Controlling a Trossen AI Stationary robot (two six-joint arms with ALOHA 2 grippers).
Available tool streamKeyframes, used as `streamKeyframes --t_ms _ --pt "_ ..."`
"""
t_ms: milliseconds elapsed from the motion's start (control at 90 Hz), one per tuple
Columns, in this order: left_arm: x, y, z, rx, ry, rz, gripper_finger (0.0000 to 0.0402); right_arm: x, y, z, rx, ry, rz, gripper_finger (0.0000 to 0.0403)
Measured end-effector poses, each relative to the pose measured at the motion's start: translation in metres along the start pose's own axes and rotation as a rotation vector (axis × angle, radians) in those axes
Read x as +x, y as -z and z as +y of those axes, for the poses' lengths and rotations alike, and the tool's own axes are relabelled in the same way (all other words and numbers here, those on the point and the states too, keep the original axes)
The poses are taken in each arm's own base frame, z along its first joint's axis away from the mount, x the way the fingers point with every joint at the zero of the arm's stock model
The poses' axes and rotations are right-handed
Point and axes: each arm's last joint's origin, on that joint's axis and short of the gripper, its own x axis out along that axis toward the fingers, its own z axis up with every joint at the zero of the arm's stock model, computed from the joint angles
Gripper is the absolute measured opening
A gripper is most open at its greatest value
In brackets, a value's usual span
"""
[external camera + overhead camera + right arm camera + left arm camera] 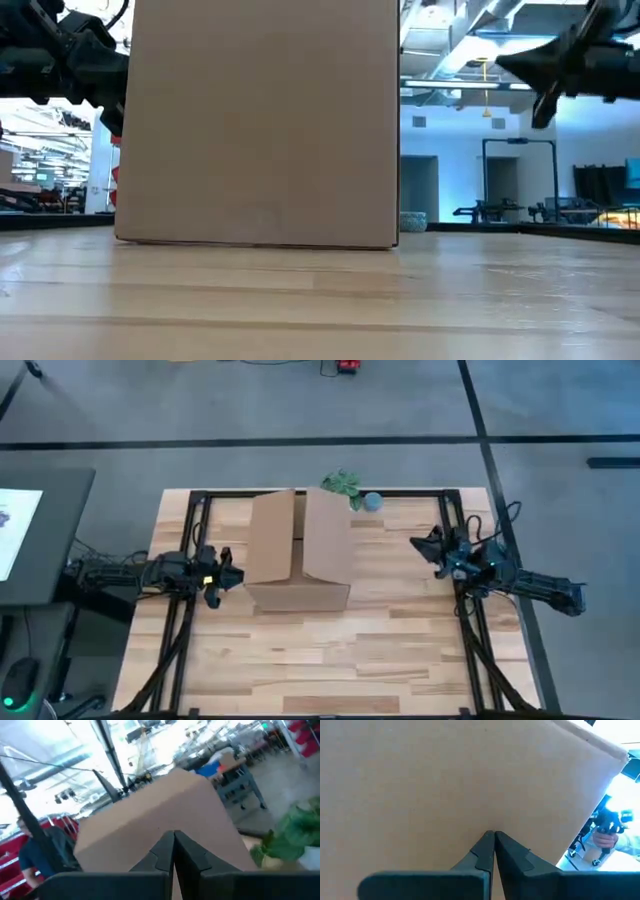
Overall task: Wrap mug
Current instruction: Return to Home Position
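High view, box: box [298, 550] sits mid-surface [400, 650], flaps down with a thin dark gap between them. Mug not visible, presumably inside.
High view, grippers: left gripper [231, 572] just beside the box's left wall. Right gripper [416, 543] well apart from the box on its right.
Low view: box flat on the surface, both grippers raised beside its upper part.
Left wrist view: fingers [482, 851] pressed together, empty; box wall close ahead.
Right wrist view: fingers together, empty; box farther ahead.
Risk: the left gripper's closeness could shove the box on withdrawal. Unsecured flaps could spring up.
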Motion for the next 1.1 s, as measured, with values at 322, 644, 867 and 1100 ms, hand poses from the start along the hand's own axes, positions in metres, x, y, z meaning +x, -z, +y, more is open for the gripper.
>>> streamKeyframes --t_ms 322,644,867,1100 --pt "0.000 0.000 0.000 0.000 -0.001 0.000 0.0000 -0.002 0.019 -0.015 -0.091 0.139 0.210 0.0000" --pt "0.000 0.000 0.000 0.000 -0.001 0.000 0.0000 -0.001 0.022 -0.016 -0.112 0.154 0.247 0.0000" --pt "0.000 0.000 0.000 0.000 -0.001 0.001 0.0000 -0.001 0.023 -0.017 -0.112 0.155 0.249 0.0000" --pt "0.000 0.000 0.000 0.000 -0.001 0.000 0.0000 -0.001 0.023 -0.017 -0.112 0.155 0.251 0.0000"
